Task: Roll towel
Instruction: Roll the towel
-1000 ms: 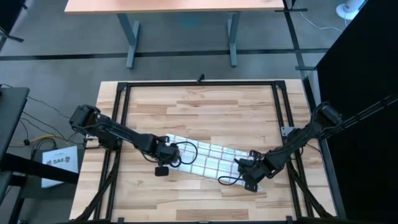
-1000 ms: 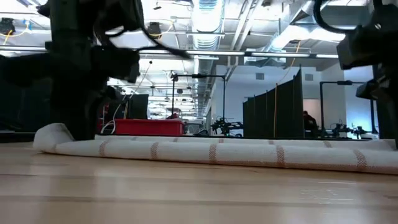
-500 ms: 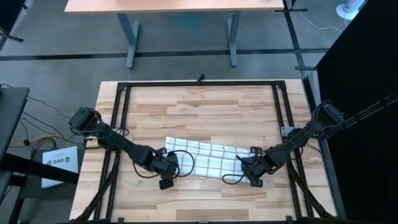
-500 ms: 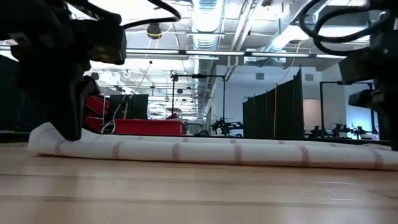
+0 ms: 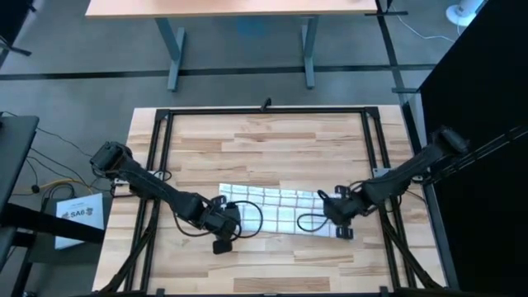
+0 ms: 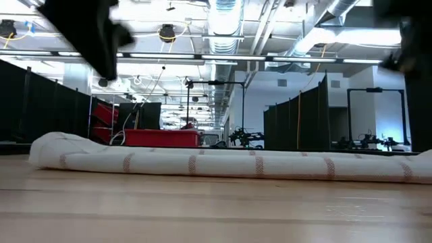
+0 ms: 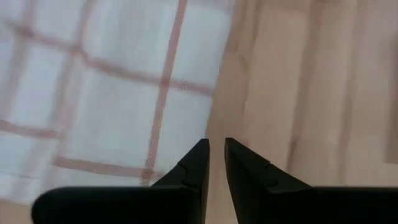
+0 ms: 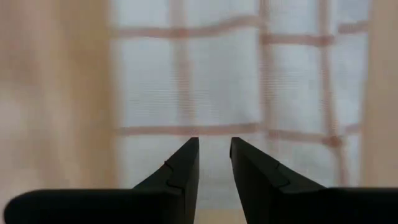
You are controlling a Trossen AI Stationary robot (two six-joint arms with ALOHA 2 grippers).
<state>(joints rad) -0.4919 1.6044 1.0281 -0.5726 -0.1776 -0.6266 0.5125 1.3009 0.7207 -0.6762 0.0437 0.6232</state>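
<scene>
The towel [image 5: 276, 208], white with reddish-brown grid lines, lies on the wooden table as a long narrow strip of several layers. In the low view [image 6: 223, 163] it is a low band with a rounded left end. My left gripper [image 5: 231, 216] hovers above the strip's left end. In the left wrist view its fingers [image 7: 216, 144] stand a narrow gap apart over the towel's edge [image 7: 112, 93], empty. My right gripper [image 5: 328, 212] hovers above the right end. Its fingers [image 8: 214, 143] are also a narrow gap apart over the cloth [image 8: 217, 93], empty.
Black frame rails [image 5: 161, 165] run along the table's left, right and far sides. Bare wood [image 5: 272, 148] lies beyond the towel, and more [image 5: 272, 264] lies in front of it. Cable loops [image 5: 247, 216] hang from both wrists over the strip.
Both grippers were low at the towel's ends and have risen clear of it; the towel stays on the table. The strip has turned: its right end has swung toward the far edge while its left end stayed, so it lies less slanted.
</scene>
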